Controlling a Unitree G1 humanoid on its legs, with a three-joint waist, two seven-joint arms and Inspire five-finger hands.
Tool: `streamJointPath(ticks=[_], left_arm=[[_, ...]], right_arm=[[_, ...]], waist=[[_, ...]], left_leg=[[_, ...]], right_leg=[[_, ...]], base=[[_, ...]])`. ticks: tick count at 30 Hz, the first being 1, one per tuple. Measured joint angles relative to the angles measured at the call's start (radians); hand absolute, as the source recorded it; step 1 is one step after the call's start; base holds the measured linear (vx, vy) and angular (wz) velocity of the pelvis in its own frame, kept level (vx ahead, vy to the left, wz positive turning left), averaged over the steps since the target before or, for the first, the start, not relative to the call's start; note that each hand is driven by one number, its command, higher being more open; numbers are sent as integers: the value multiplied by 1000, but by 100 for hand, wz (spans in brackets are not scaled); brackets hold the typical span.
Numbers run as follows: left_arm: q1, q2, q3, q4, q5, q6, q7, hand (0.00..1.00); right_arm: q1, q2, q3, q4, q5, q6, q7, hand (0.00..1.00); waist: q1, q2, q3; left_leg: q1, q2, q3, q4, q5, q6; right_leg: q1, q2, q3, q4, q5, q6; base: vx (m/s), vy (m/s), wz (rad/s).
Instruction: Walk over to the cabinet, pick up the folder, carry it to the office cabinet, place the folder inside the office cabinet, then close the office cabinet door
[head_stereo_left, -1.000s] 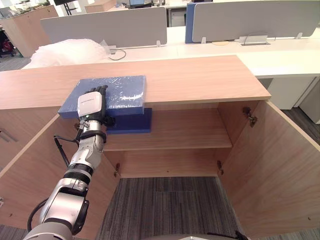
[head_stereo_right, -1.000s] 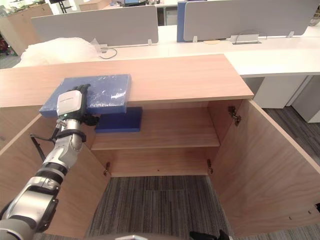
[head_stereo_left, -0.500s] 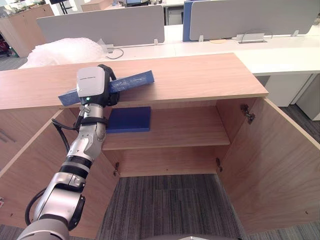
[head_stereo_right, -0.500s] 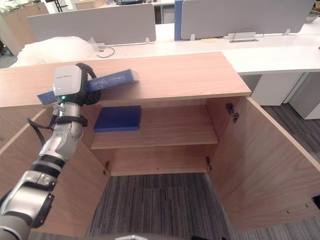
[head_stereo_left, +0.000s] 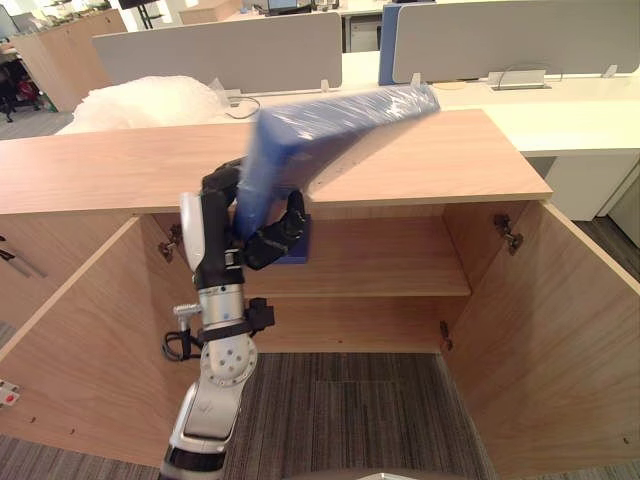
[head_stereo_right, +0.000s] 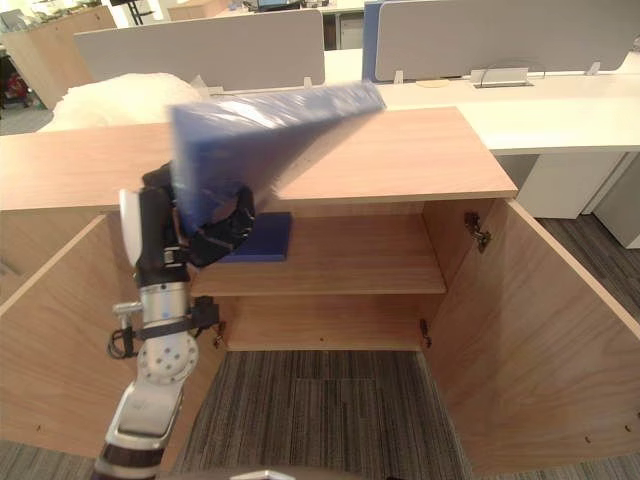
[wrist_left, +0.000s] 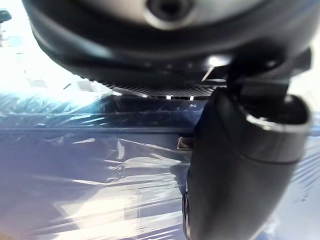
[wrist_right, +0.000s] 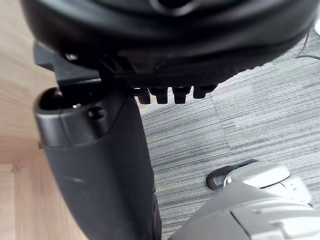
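- Cabinet (head_stereo_left: 420, 160): light wood, with a flat, bare top panel. Both doors stand wide open, the left door (head_stereo_left: 80, 340) and the right door (head_stereo_left: 560, 340) swung out towards the camera.
- Shelf (head_stereo_left: 380, 260): one horizontal board inside the cabinet. A second folder (head_stereo_right: 265, 240), dark blue, lies flat at its left end.
- Floor (head_stereo_left: 340, 410): grey striped carpet in front of and under the cabinet.
- Room: a long white table (head_stereo_left: 560, 110) runs behind the cabinet and carries grey divider screens (head_stereo_left: 220, 55). A bundle of clear bubble wrap (head_stereo_left: 140, 100) lies behind the cabinet's left end.
- Folder (head_stereo_left: 330, 130): blue, wrapped in clear film. It is off the cabinet top and tilted, its lower end in front of the cabinet's left opening and its upper end raised above the top panel towards the right. Its outline is motion-blurred.
- Left hand (head_stereo_left: 268, 238): closed on the lower end of the folder, fingers curled round its underside. In the left wrist view the thumb (wrist_left: 240, 170) presses against the film-covered face.
- Right hand (wrist_right: 100, 165): seen in its wrist view over the carpet beside a wood panel, holding nothing. It is open.
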Motion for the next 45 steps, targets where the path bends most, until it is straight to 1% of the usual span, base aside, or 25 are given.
streamJointPath(ticks=[1, 2, 3, 5, 8, 10, 11, 12, 14, 15, 16, 18, 19, 21, 23, 25, 27, 30, 31, 35, 37, 40, 42, 45], left_arm=[[20, -7, 6, -7, -30, -2, -6, 0], [77, -23, 16, -8, -98, -1, -16, 0], [99, -30, 19, -8, -120, 1, -20, 0], [169, -44, 23, -7, -190, 23, -32, 0], [213, -59, 37, -7, -246, 37, -43, 0], [226, -64, 51, -9, -340, 37, -57, 0], [226, -69, 55, -10, -360, 37, -63, 0], [231, -82, 60, -18, -406, 37, -74, 0], [244, -97, 64, -44, -548, 37, -117, 0], [248, -101, 64, -52, -576, 37, -125, 0], [259, -108, 65, -70, -621, 35, -139, 0], [270, -113, 65, -85, -654, 34, -154, 0], [270, -114, 69, -87, -668, 34, -169, 0], [270, -114, 76, -87, -669, 34, -180, 0], [270, -113, 85, -87, -682, 34, -208, 0], [270, -113, 84, -87, -691, 34, -228, 0], [266, -107, 83, -87, -693, 35, -253, 0], [253, -93, 80, -86, -698, 36, -303, 0], [247, -87, 80, -85, -698, 36, -321, 0], [221, -66, 73, -80, -695, 36, -356, 0], [216, -55, 70, -70, -685, 35, -370, 0], [216, -47, 70, -52, -670, 35, -373, 0], [216, -46, 64, -46, -646, 35, -375, 0], [214, -23, 35, -43, -629, 35, -377, 0]], right_arm=[[7, 0, 2, -6, 18, -2, -3, 100], [24, -1, 20, -31, 42, -9, -13, 100], [33, -1, 31, -43, 60, -12, -18, 100], [59, 7, 48, -92, 73, -17, -29, 100], [97, 22, 80, -184, 102, -18, -42, 100], [129, 49, 93, -317, 106, -17, -59, 100], [138, 58, 98, -359, 109, -16, -64, 100], [154, 75, 108, -451, 114, -16, -68, 100], [179, 111, 117, -635, 147, -16, -67, 100], [183, 118, 123, -686, 153, -17, -67, 100], [187, 131, 128, -790, 184, -20, -66, 100], [192, 142, 126, -942, 189, -25, -66, 100], [197, 142, 121, -1072, 188, -43, -66, 100], [196, 143, 107, -1198, 181, -56, -66, 100], [173, 136, 78, -1338, 182, -102, -60, 100], [136, 127, 60, -1401, 186, -126, -52, 100], [97, 105, 64, -1446, 208, -134, -35, 100], [43, 50, 104, -1496, 246, -135, 31, 100], [19, 25, 122, -1511, 270, -135, 67, 100], [-58, -53, 188, -1539, 347, -135, 164, 100], [-90, -89, 206, -1542, 379, -135, 211, 100], [-137, -132, 233, -1542, 382, -134, 236, 100], [-162, -158, 246, -1541, 414, -133, 261, 100], [-228, -216, 294, -1515, 461, -130, 286, 100]], waist=[[1, 1, -3], [1, 5, -11], [1, 5, -14], [2, 2, -16], [2, -15, -22], [2, -28, -28], [1, -29, -28], [1, -30, -29], [1, -30, -29], [1, -30, -29], [2, -30, -30], [2, -28, -30], [4, -28, -31], [4, -28, -31], [4, -28, -31], [3, -29, -31], [2, -30, -33], [2, -30, -37], [3, -29, -39], [14, -30, -44], [19, -31, -55], [20, -33, -62], [22, -36, -65], [22, -38, -72]], left_leg=[[-1, 0, 0, 0, 0, 0], [-6, 0, -1, 2, 0, 0], [-11, 0, -2, 3, 0, 0], [-25, 0, -7, 8, 0, 0], [-34, 1, -7, 9, 0, 0], [-41, 1, -7, 10, 0, -1], [-41, 1, -7, 10, -1, -1], [-40, 1, -5, 10, -3, -1], [-39, 4, -2, 15, -7, 1], [-39, 4, 1, 17, -10, 1], [-39, 5, 6, 25, -15, 1], [-40, 6, 7, 35, -21, 2], [-41, 6, 8, 39, -23, 2], [-41, 6, 9, 40, -23, 2], [-41, 6, 10, 42, -24, 1], [-40, 6, 11, 45, -25, 1], [-39, 6, 14, 45, -25, 1], [-39, 6, 14, 48, -25, 1], [-39, 6, 14, 49, -25, 1], [-39, 6, 12, 53, -25, 1], [-42, 5, 9, 53, -25, 2], [-43, 3, 7, 53, -24, 3], [-43, 1, 5, 53, -23, 4], [-43, 0, 4, 53, -21, 5]], right_leg=[[0, 0, 0, 0, -1, 1], [-4, 0, 0, 0, -1, 1], [-8, 0, 0, 0, -1, 1], [-18, 1, -3, 2, -1, 1], [-27, 2, -3, 2, -1, 1], [-32, 2, -2, 5, 0, 2], [-32, 2, -2, 5, 1, 3], [-32, 2, 0, 6, 2, 4], [-31, 0, 3, 6, 2, 5], [-31, 0, 5, 6, 2, 5], [-30, 0, 10, 6, 3, 7], [-29, 0, 11, 6, 4, 8], [-29, -1, 11, 6, 3, 9], [-29, 0, 12, 7, 3, 9], [-30, 0, 13, 9, 3, 9], [-30, 0, 14, 12, 3, 10], [-30, 1, 17, 14, 3, 10], [-30, 2, 18, 20, 4, 11], [-30, 2, 18, 22, 4, 12], [-30, 2, 16, 28, 5, 13], [-31, 0, 14, 28, 5, 14], [-31, 0, 11, 29, 6, 14], [-31, -1, 9, 30, 6, 14], [-31, -1, 8, 31, 6, 14]], base=[[-45, -2, 1], [-35, -1, 1], [-32, -1, 2], [-7, -3, 5], [2, -2, 1], [0, 0, 0], [0, 0, 0], [0, 6, -3], [-7, 3, -5], [-17, 3, -9], [-24, 7, -10], [-33, 9, -5], [-35, 7, -1], [-36, 5, -1], [-17, 2, -1], [-14, 4, -2], [-31, 10, -4], [-24, 6, 0], [-38, 8, 0], [-43, 9, 2], [-45, 15, 4], [-21, 9, 2], [-33, 14, 3], [-31, 10, 1]])
